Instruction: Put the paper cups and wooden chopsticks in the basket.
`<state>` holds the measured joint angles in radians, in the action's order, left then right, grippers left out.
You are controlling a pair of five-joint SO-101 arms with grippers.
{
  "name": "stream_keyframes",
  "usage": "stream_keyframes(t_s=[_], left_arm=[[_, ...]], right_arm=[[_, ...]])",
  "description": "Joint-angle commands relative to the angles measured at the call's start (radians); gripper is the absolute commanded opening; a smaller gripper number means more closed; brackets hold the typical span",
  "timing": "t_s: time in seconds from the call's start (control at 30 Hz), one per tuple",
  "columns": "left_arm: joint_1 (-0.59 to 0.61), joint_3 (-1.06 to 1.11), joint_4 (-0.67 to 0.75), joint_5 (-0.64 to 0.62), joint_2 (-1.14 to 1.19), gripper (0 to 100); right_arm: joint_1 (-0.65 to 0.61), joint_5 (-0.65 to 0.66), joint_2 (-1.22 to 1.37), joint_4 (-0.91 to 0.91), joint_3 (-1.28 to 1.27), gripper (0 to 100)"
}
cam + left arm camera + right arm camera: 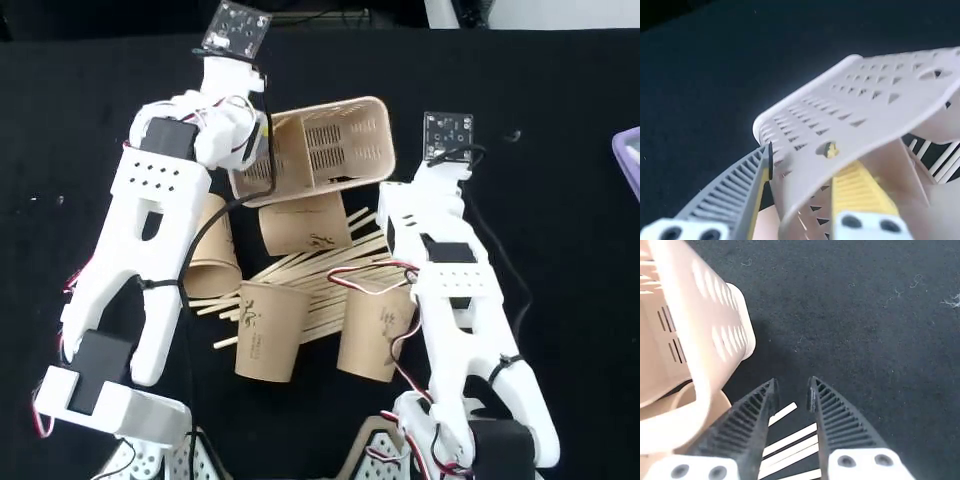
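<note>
Black bench (pixel 560 300), one basket (pixel 340 140) tipped over at 12 o'clock of four paper cups (pixel 268 335) and heaped wooden chopsticks (pixel 320 270), left end effector (pixel 807 160) part open around basket wall, right end effector (pixel 792 390) slightly parted, empty.

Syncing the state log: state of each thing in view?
left gripper: jaws part open around basket wall
basket: tilted, not yet held by left gripper
right gripper: jaws open, empty
paper cups: four, lying on their sides, outside basket
chopsticks: scattered loose on table, outside basket

Bright, even light from above; basket (pixel 700 305) throws a soft shadow on the dark table (pixel 865 315).
</note>
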<state>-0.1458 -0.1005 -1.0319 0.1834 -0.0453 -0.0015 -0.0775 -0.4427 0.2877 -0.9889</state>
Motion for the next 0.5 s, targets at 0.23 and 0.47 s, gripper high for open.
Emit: stream_keyframes(t_s=[0.23,0.47], left_arm=[[0.03,-0.048,0.037,-0.008,-0.014,19],[0.045,-0.047,0.061,-0.008,-0.014,20]], right_arm=[[0.052,-0.002,-0.171,0.356,0.278,22.6],[-0.023,0.084,-0.108,0.506,0.585,21.2]])
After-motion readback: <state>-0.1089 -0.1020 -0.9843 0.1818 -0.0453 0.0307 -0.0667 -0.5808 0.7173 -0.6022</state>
